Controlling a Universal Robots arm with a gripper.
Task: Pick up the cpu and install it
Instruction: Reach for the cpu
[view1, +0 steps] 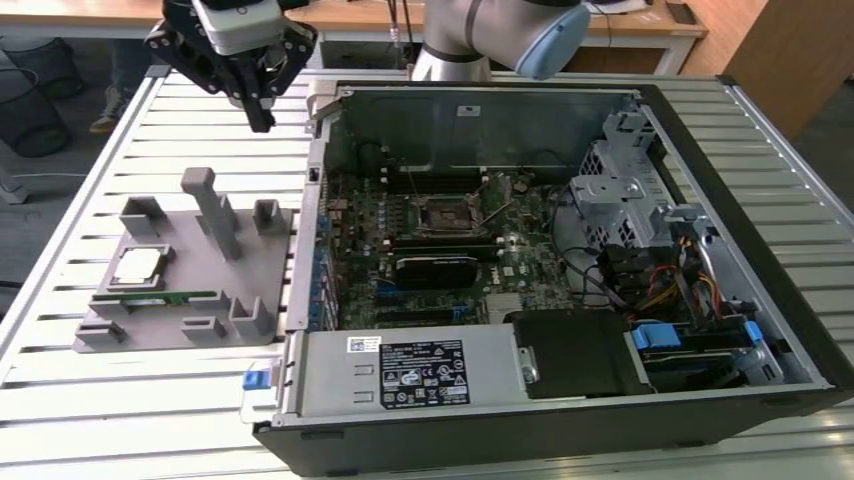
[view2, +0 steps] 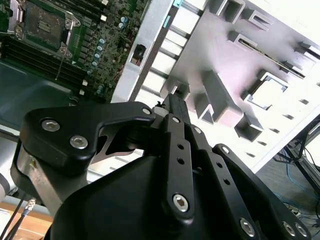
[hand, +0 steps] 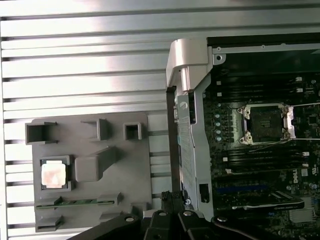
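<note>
Slatted table (view1: 134, 150): cpu (view1: 139, 264) in gray tray (view1: 200, 285) (pincer (view1: 258, 122) hovers apart).

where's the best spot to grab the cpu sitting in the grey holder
Take the cpu by two opposite thin edges, coming straight down from above. It lies flat, shiny top up, in a shallow recess of the grey holder, and the upright posts beside it would likely block a sideways approach.
</note>
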